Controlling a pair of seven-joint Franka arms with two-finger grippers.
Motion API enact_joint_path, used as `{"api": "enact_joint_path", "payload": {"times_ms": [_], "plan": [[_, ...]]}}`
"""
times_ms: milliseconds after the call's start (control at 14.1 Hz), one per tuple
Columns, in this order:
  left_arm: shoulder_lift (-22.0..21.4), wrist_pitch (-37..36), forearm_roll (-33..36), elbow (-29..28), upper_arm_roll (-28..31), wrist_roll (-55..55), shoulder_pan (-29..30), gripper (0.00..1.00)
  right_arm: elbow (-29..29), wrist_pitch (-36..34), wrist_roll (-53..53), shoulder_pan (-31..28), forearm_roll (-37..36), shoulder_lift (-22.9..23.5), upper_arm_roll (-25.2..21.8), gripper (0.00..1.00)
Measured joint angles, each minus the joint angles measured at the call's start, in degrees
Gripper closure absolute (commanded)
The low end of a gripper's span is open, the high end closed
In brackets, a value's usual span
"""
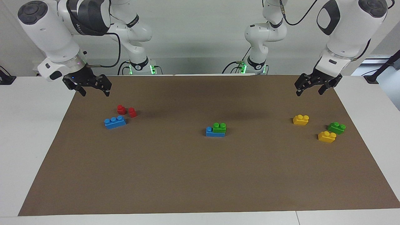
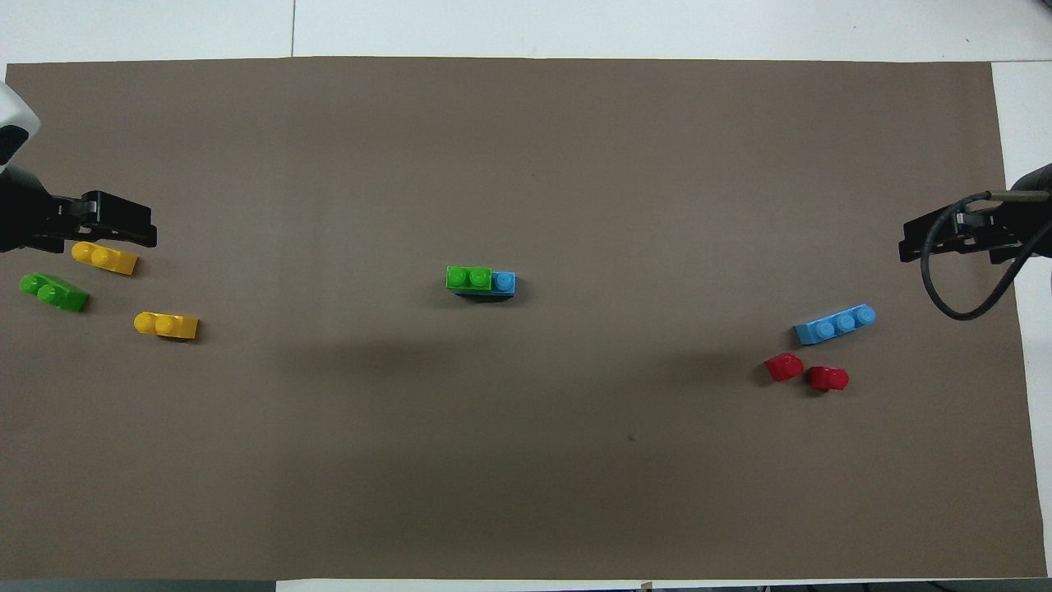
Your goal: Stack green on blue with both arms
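Hovering open and seemingly empty, left end effector (image 1: 316,87), right end effector (image 1: 93,86)

Both arms are built of rounded glossy white shells with dark grey bands at the joints and dark grey round caps on the big elbow housings. The right arm (image 1: 50,34) carries a wide black collar with pale lettering, a shiny metal ring at the wrist and a small blue light. The left arm (image 1: 347,34) has a dark oval inset. Black cables loop along both. Each base shows a numbered black ring and green lights. Both grippers are black, angular and two-fingered.
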Motion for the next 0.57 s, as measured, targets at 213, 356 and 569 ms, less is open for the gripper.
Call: {"api": "enact_joint_path", "payload": {"times_ms": [213, 356, 569], "plan": [[0.0, -0.13, -0.43, 0.02, 0.03, 0.08, 0.01, 0.0, 0.01, 0.0, 0.0, 0.06, -0.66, 0.0, 0.1, 0.0], [0.0, -0.14, -0.42, 0.12, 0.03, 0.22, 0.01, 0.0, 0.01, 0.0, 0.0, 0.09, -0.67, 0.0, 0.17, 0.0], [0.0, -0.14, 0.4, 0.66, 0.01, 3.12, 0.01, 0.0, 0.01, 0.0, 0.0, 0.09, -0.67, 0.0, 0.19, 0.0]]}}
